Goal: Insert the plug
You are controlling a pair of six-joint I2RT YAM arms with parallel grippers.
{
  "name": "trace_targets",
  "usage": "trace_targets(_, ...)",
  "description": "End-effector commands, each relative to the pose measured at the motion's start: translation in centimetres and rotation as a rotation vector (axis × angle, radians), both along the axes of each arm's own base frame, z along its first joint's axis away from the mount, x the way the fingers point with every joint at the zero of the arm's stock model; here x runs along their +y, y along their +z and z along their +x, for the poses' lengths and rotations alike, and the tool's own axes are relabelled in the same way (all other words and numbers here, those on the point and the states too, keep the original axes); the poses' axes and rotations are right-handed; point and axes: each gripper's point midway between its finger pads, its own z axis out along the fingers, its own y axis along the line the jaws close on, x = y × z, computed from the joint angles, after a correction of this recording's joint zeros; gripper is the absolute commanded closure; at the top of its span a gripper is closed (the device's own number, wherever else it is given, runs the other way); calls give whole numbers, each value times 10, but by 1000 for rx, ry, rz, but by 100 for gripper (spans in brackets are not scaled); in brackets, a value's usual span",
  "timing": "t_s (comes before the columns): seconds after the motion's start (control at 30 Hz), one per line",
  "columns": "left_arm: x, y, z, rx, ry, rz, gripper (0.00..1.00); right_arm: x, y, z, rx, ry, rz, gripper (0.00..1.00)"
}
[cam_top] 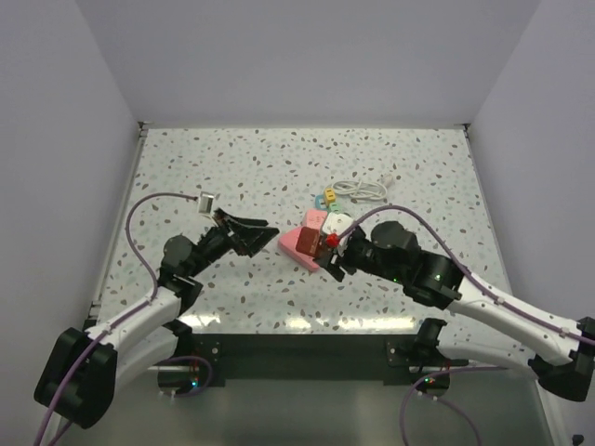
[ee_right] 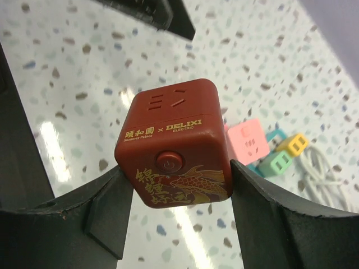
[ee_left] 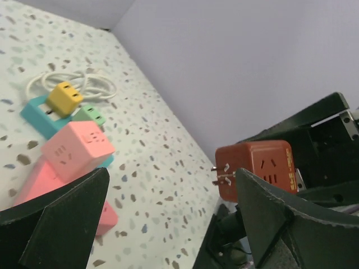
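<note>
A dark red cube plug [ee_right: 174, 147] with gold carp print and a power button sits between the fingers of my right gripper [ee_right: 178, 175], which is shut on it and holds it above the table. In the left wrist view the cube [ee_left: 258, 168] shows its metal prongs [ee_left: 224, 174] pointing left. In the top view the cube [cam_top: 332, 240] hovers at the right end of a pink power strip [cam_top: 296, 245]. A pink cube socket [cam_top: 313, 222] stands on the strip. My left gripper [cam_top: 256, 232] is open and empty, just left of the strip.
A yellow adapter [ee_left: 64, 98], a teal one [ee_left: 36, 115] and a green one [ee_left: 91, 116] lie behind the pink cube [ee_left: 76, 148], next to a coiled white cable [cam_top: 364, 190]. A white round piece [cam_top: 340, 223] of my right arm's wrist shows beside the pink cube in the top view. Walls enclose the table on three sides.
</note>
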Motion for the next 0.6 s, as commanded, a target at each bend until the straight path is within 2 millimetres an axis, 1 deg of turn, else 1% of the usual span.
trace_targets(0.0, 13, -46, 24, 36, 129, 193, 1, -11, -18, -2, 94, -46, -96, 100)
trace_targets(0.03, 18, -52, 31, 45, 171, 227, 1, -11, -23, -2, 108, -52, -112, 100)
trace_targets(0.07, 22, -64, 34, 61, 189, 290, 1, -10, -31, -1, 126, -53, -135, 100)
trace_targets(0.13, 27, -66, 41, 63, 228, 330, 2, -6, -39, -1, 150, -48, -156, 100)
trace_targets(0.17, 29, -72, 42, 70, 236, 364, 2, -5, -49, 0, 176, -54, -194, 100)
trace_targets(0.23, 31, -77, 43, 75, 242, 385, 2, -3, -59, 3, 198, -63, -234, 100)
trace_targets(0.27, 31, -79, 43, 72, 239, 398, 2, -2, -65, 3, 214, -63, -260, 100)
trace_targets(0.3, 30, -85, 44, 83, 232, 415, 2, 1, -76, 4, 237, -54, -295, 100)
trace_targets(0.4, 26, -96, 45, 102, 200, 451, 2, 3, -93, 8, 264, -57, -353, 100)
trace_targets(0.57, 18, -103, 47, 105, 144, 477, 2, -1, -103, 20, 285, -75, -360, 100)
